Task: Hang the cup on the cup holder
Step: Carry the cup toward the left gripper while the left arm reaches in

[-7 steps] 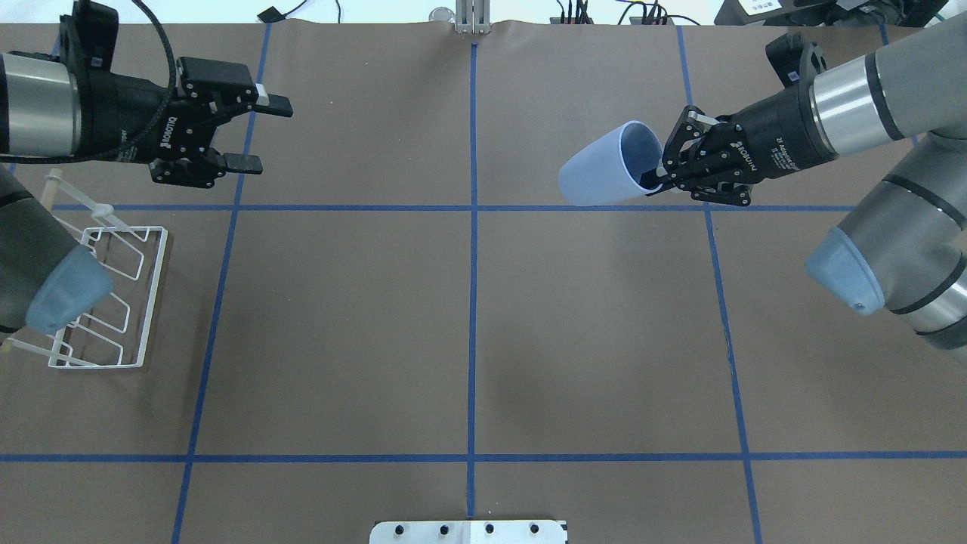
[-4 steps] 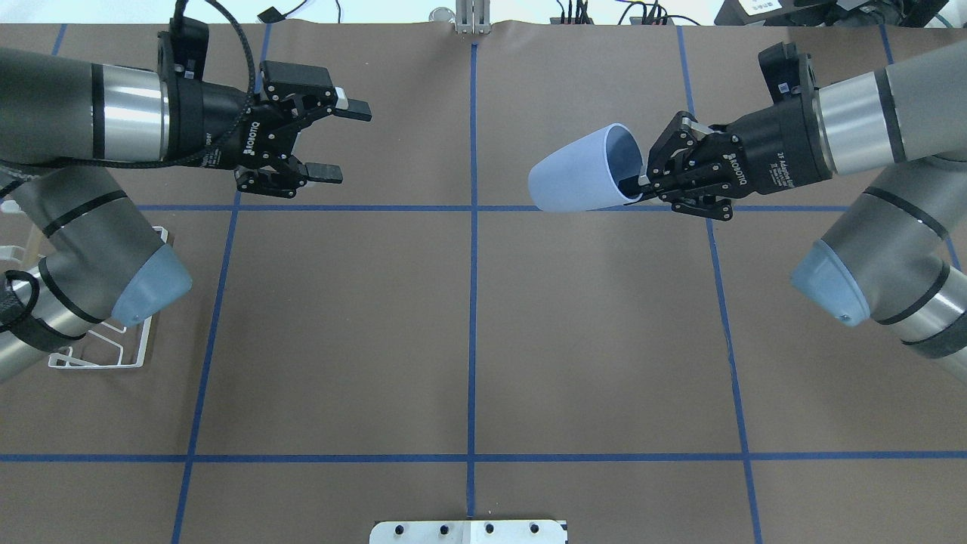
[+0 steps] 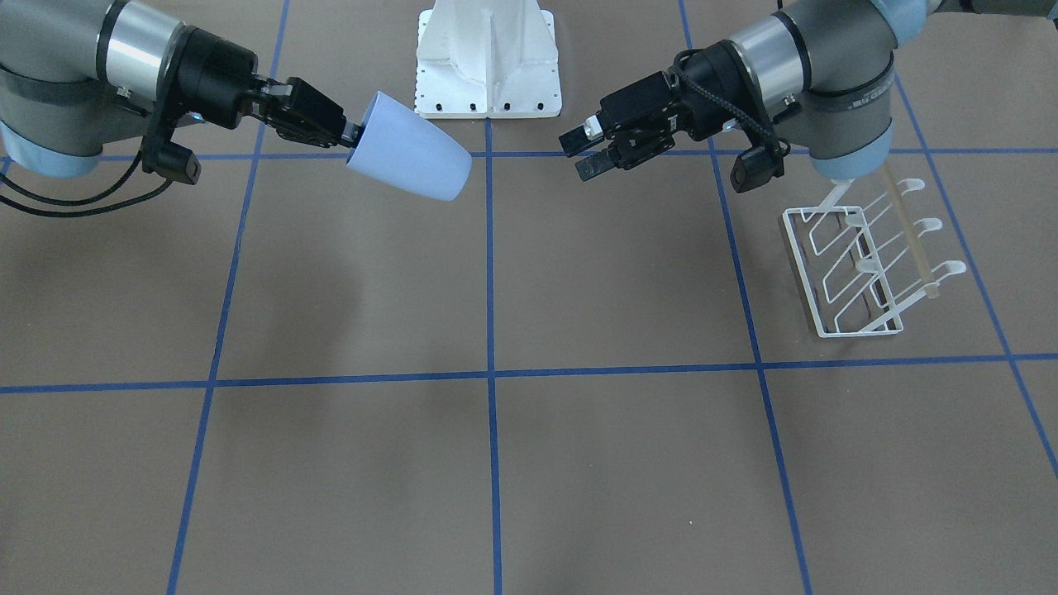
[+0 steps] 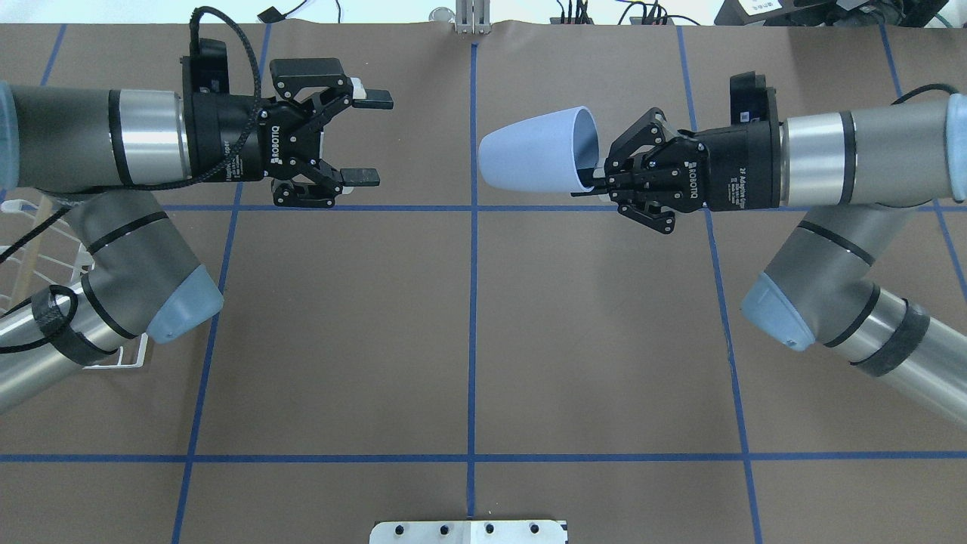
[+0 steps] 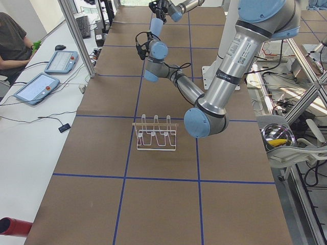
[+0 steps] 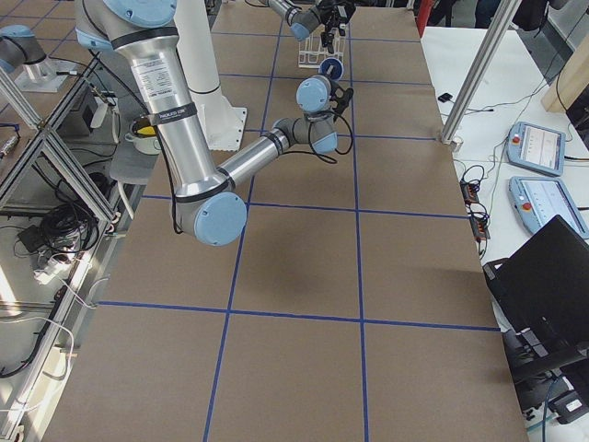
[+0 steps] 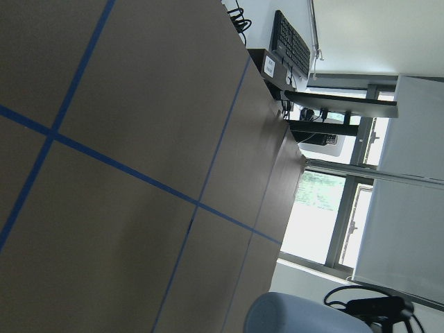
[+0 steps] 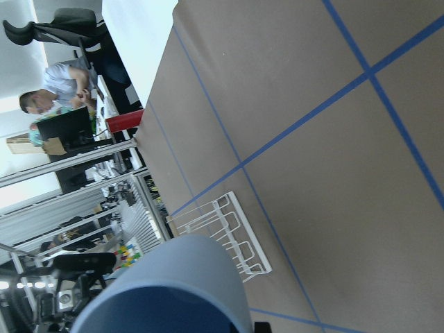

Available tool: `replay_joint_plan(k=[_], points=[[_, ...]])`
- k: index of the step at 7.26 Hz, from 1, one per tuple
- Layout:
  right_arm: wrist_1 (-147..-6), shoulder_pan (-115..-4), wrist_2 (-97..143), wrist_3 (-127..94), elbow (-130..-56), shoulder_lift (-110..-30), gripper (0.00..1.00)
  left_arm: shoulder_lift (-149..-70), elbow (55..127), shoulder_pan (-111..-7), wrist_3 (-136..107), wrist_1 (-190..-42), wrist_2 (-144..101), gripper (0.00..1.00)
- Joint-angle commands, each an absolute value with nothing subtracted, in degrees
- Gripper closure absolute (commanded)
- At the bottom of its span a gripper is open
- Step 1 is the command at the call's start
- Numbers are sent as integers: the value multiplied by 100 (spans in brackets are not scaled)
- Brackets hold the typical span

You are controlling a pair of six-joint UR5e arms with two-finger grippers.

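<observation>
Rim pinch: my right gripper [image 4: 591, 177] is clenched on the cup [image 4: 532, 159], one finger inside the lip and one outside. Cup hangs sideways above mid-table, base toward my left gripper [image 4: 374, 138], which is spread wide and empty. Likely light, stiff, slick plastic; grasp across the tapered body. Cup holder [image 3: 860, 332] stands well apart, far on my left.

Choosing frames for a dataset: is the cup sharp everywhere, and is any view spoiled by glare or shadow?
Overhead: the cup is crisp and evenly lit. Front-facing: only soft shadows on the table. Right wrist: the cup looms at the bottom, blurred. Left wrist: the windows are blown out white.
</observation>
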State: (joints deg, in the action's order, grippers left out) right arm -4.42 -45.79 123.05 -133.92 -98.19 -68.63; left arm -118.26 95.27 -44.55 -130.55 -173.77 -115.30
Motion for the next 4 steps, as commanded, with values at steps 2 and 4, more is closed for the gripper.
replay_joint_plan(k=[2,4], points=[[499,-4386,11971,-14280,-9466,-6505,100,-11821,9317,-4324,-13709,-18164,-11338,2],[772,-4263,11883,-14457,-9457,-6408,100,-11839,9290,-4272,-14043,-18544,-11338,2]])
